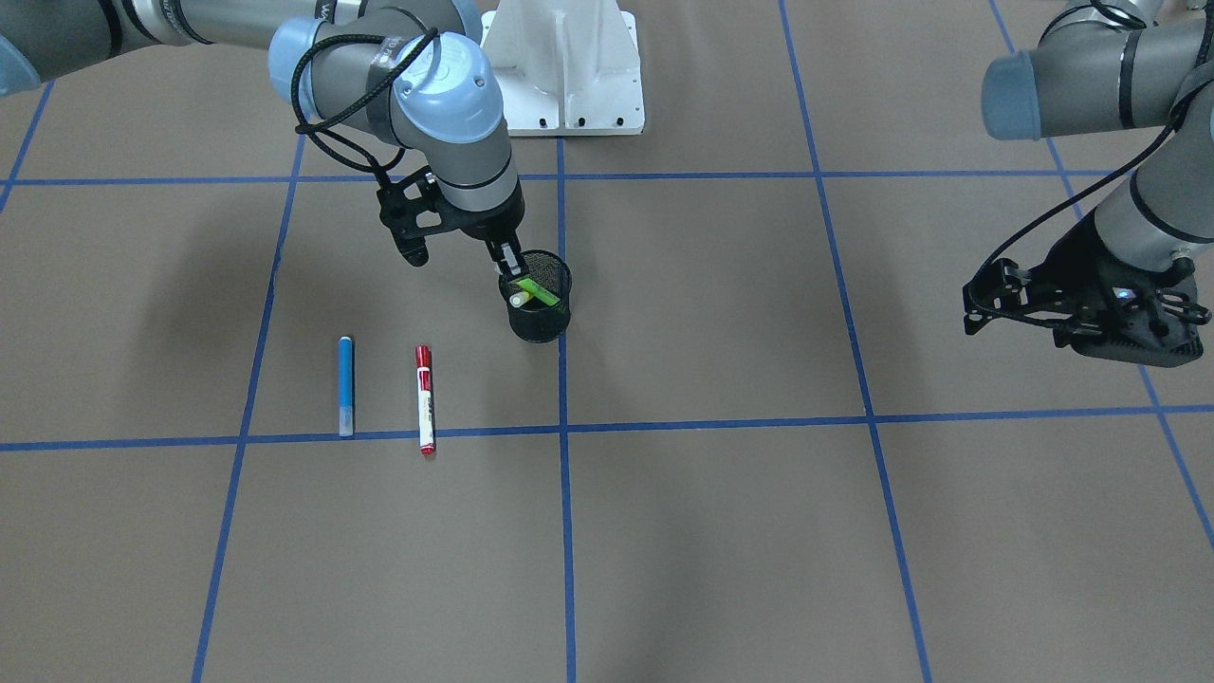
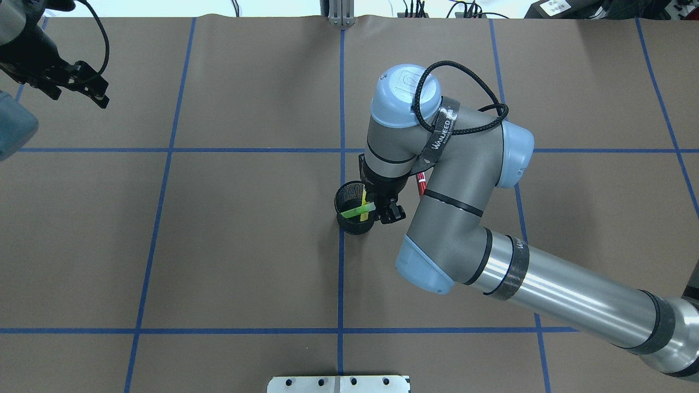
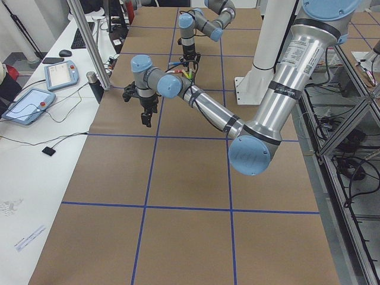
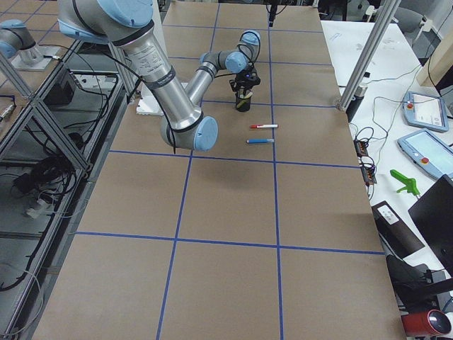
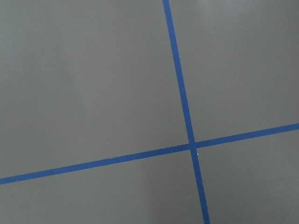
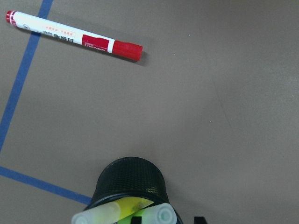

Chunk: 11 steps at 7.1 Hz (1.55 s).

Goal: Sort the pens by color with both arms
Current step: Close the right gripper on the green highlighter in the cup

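Right gripper (image 1: 513, 268) sits at the rim of the mesh cup (image 1: 541, 327), jaws apparently spread either side of the green pen (image 1: 537, 290)'s top end, likely lined up to pull it out for sorting. The yellow pen (image 1: 521, 299) leans in the same cup. The red pen (image 1: 425, 398) and blue pen (image 1: 346, 384) lie side by side on the tabletop (image 1: 711, 531), apart. Left gripper (image 2: 90, 87) hovers well off over bare tabletop, probably clearing room; it's spread wide

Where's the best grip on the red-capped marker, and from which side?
Probably mid-barrel of the red-capped marker, from straight above, claw fingers either side of its length. It lies flat on the table, and the blue pen beside it lies parallel and apart, so both sides are free.
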### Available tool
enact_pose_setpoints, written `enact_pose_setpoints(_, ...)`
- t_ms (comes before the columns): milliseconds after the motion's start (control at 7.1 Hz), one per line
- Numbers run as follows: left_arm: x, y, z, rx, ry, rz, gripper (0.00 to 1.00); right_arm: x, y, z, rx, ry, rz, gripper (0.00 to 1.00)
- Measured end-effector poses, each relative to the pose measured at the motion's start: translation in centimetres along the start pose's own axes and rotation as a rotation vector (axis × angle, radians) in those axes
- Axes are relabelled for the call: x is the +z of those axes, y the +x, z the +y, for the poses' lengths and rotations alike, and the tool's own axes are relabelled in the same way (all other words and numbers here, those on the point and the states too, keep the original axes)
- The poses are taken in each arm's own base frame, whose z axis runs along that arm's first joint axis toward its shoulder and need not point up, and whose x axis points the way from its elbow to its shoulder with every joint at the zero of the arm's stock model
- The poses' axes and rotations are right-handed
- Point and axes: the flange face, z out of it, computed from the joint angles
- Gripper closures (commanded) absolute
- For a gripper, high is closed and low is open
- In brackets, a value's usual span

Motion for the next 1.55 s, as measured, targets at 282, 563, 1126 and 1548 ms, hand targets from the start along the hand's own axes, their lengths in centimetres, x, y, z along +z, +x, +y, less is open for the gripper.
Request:
enact_pose_setpoints(282, -0.2, 0.3, -0.1, 0.005, 0.004, 0.001, 0.01, 0.7, 0.4, -0.3, -0.001, 0.006, 0.010, 0.67)
enact_pose_setpoints(563, -0.3, 0.2, -0.1, 0.004, 0.006, 0.001, 0.01, 0.3, 0.3, 0.1, -0.006, -0.001, 0.004, 0.74)
enact_pose_setpoints(1126, -0.4, 0.0, 0.0, -0.002, 0.002, -0.001, 0.01, -0.1, 0.2, 0.5, -0.012, -0.007, -0.001, 0.57)
enact_pose_setpoints(1548, -0.8, 0.0, 0.1, -0.015, -0.005, -0.008, 0.01, -0.4, 0.1, 0.8, -0.015, -0.011, -0.005, 0.55)
